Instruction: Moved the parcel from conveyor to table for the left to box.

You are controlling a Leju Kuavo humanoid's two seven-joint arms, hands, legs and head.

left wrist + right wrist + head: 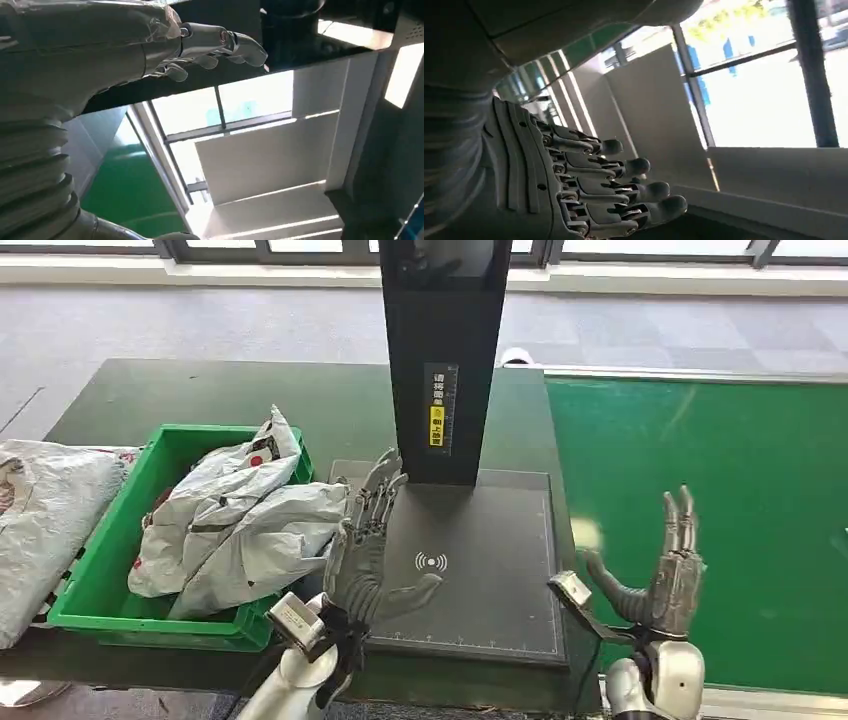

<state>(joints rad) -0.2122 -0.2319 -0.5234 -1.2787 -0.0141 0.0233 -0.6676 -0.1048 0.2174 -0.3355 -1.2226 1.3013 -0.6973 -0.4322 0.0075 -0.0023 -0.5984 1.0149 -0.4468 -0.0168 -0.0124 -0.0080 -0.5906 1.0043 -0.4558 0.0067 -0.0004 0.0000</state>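
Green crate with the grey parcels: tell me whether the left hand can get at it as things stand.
Probably yes. The left hand is open over the dark scan pad, right beside the green crate, whose top is open, and nothing stands between them; the grey parcels lie heaped toward that side.

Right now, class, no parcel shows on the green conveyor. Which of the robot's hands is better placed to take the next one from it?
The right hand. It is open and raised over the edge of the green conveyor. The left hand, also open, is over the dark scanner pad beside the green crate, farther from the belt.
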